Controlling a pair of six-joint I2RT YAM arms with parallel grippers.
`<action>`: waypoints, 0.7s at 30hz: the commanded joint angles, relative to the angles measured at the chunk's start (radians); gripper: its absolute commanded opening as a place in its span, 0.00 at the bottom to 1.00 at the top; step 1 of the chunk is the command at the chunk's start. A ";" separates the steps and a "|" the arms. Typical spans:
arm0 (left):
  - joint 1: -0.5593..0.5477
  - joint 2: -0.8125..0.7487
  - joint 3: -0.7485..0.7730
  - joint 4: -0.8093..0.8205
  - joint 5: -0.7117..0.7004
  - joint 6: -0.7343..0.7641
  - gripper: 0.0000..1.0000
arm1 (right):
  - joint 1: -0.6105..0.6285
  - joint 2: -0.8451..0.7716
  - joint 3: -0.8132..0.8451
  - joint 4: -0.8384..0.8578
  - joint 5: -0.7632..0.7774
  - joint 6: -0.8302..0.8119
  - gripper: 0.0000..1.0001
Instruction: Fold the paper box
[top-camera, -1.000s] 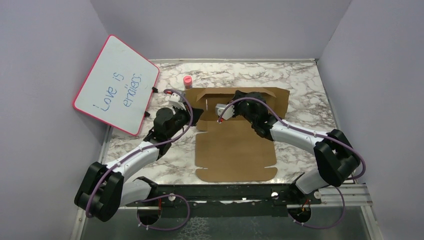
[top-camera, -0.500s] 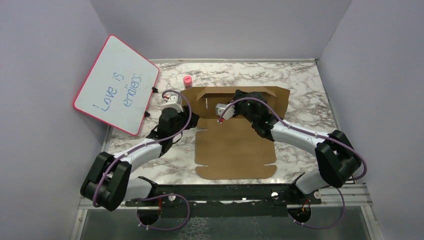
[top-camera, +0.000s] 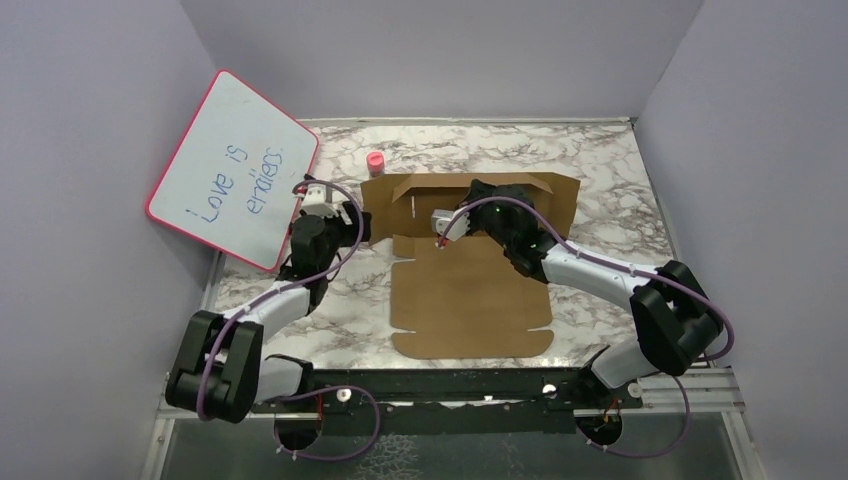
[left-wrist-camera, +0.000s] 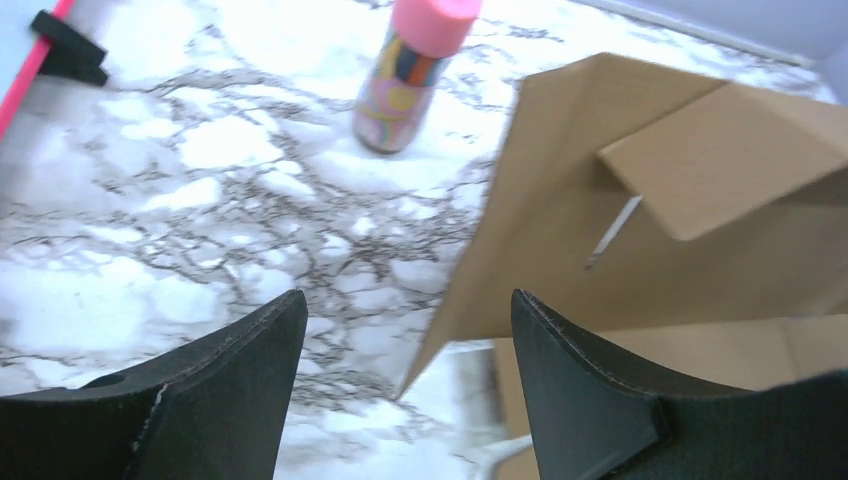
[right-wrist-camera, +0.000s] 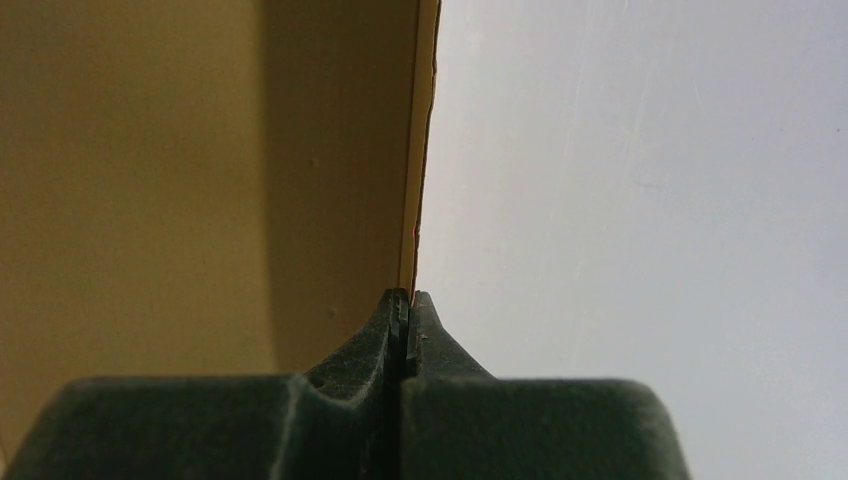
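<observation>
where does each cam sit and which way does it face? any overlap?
Top external: above, behind the bases, looking down on table, paper box, left arm, right arm.
Left wrist: looks past the open left hand at the box's raised flap and a pink-capped bottle.
Right wrist: looks along the right hand, shut on a box edge; grey wall beyond.
Shared: top and left wrist both show bottle and box.

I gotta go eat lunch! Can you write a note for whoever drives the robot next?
Left tool: open and empty, above the table beside the left edge of the paper box.
Right tool: shut on a thin edge of the box's raised back part.
Done: the back panel stands up, with one small flap angled inward.
Left: the front panel lies flat; the rest is not yet folded.
</observation>
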 joint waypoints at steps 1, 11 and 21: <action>0.059 0.078 -0.039 0.210 0.146 0.106 0.75 | 0.007 -0.008 0.016 0.048 -0.013 -0.044 0.01; 0.136 0.229 0.024 0.326 0.406 0.149 0.64 | 0.006 -0.001 0.029 0.039 -0.022 -0.060 0.01; 0.142 0.288 0.074 0.331 0.560 0.166 0.15 | 0.008 0.004 0.042 0.028 -0.024 -0.078 0.01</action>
